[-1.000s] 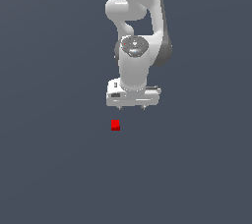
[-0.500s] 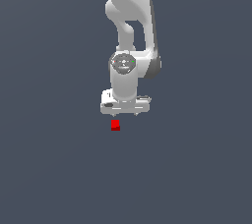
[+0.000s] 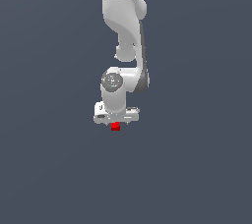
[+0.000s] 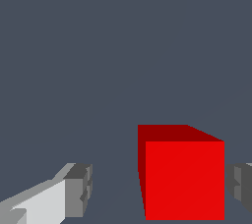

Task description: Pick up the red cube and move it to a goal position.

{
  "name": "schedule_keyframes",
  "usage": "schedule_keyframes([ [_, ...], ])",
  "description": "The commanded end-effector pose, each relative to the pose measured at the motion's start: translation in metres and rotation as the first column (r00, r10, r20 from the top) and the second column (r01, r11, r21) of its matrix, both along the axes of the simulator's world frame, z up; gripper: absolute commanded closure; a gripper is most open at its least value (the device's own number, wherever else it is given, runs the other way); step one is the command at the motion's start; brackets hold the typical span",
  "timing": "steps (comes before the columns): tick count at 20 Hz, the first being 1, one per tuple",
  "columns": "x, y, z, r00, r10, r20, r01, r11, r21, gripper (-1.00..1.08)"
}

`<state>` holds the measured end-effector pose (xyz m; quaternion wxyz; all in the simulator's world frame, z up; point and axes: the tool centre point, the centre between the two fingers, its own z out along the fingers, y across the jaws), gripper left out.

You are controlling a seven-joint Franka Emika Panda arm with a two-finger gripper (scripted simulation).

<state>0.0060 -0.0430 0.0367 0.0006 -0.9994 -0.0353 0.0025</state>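
Observation:
The red cube (image 3: 115,127) lies on the dark grey floor, right under the white gripper (image 3: 116,121), which has come down over it. In the wrist view the red cube (image 4: 182,174) sits between the two fingers: one grey pad (image 4: 78,188) stands well apart from it, the other pad (image 4: 242,186) is close to its opposite side with a thin gap. The gripper (image 4: 160,191) is open and holds nothing. In the exterior view the fingertips just show below the hand, which hides the cube's top part.
The white arm (image 3: 123,31) reaches down from the top of the exterior view. A plain dark grey surface (image 3: 197,169) lies all around.
The arm has come down and the hand has dropped over the cube; the gap between hand and cube has closed. The cube has not moved.

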Motion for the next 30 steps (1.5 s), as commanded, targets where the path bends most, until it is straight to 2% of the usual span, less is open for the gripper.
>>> schedule_keyframes([
  [1, 0.002, -0.005, -0.009, 1.000, 0.005, 0.004, -0.005, 1.000, -0.001, -0.92],
  [7, 0.005, -0.010, -0.017, 1.000, 0.007, 0.005, -0.007, 1.000, -0.001, -0.92],
  [8, 0.005, -0.010, -0.017, 1.000, 0.007, 0.005, -0.007, 1.000, -0.001, 1.08],
  [21, 0.004, -0.010, -0.014, 1.000, 0.007, 0.005, -0.007, 1.000, -0.001, 1.08],
  [30, -0.007, -0.014, 0.017, 1.000, 0.007, 0.005, -0.007, 1.000, -0.001, 1.08],
])
